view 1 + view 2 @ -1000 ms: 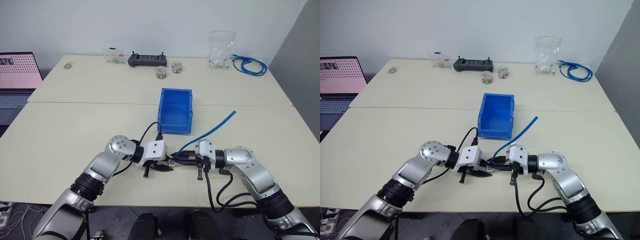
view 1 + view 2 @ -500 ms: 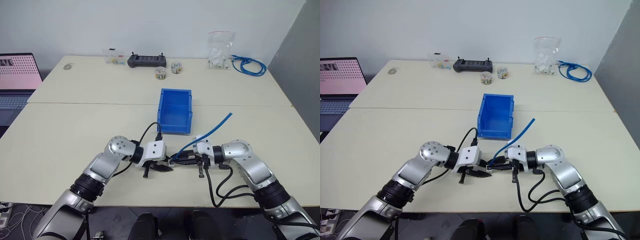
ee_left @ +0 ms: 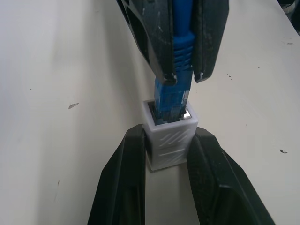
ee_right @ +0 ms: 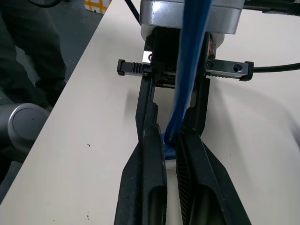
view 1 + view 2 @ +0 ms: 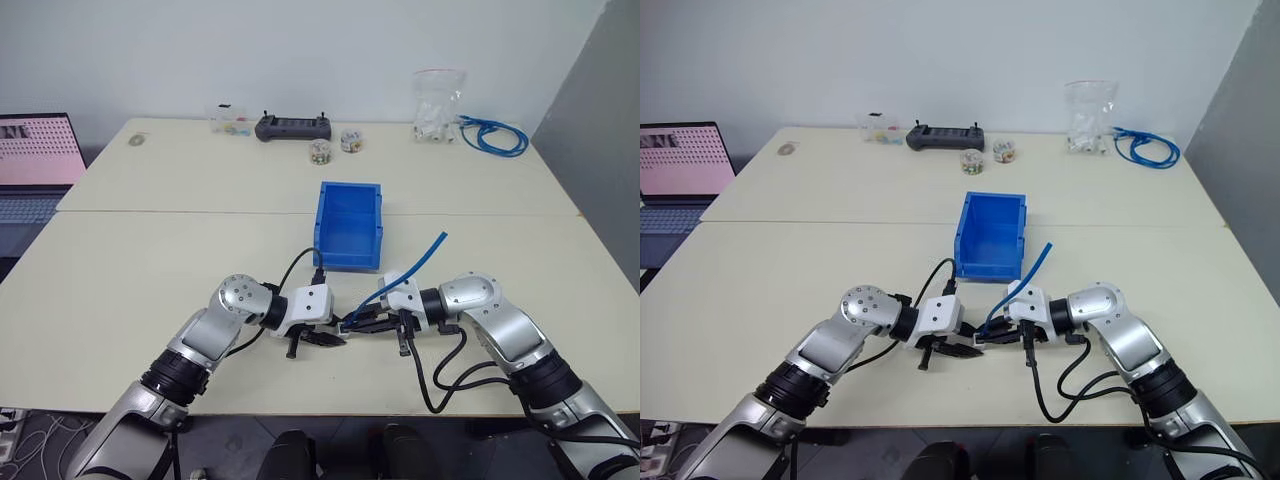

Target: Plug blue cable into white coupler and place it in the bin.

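The white coupler [image 3: 169,140] is pinched between my left gripper's [image 5: 325,338] two black fingers, just above the table's near edge. My right gripper [image 5: 362,320] faces it from the right, shut on the blue cable [image 5: 415,262] just behind its plug. In the left wrist view the cable's blue plug end [image 3: 171,96] sits inside the coupler's dark opening. The cable's free length rises from the right gripper [image 4: 169,133] toward the far right. The blue bin [image 5: 348,257] stands empty a short way beyond both grippers.
Along the far edge sit a coiled blue cable bundle [image 5: 492,135], a clear bag of white parts [image 5: 437,100], a black controller [image 5: 293,124], two small jars [image 5: 320,150] and a small clear box [image 5: 228,115]. A laptop [image 5: 38,150] is at the far left.
My right wrist has turned and the cable's free end has swung left toward the bin. Both grippers stay together at the same spot, and the left one has not moved.
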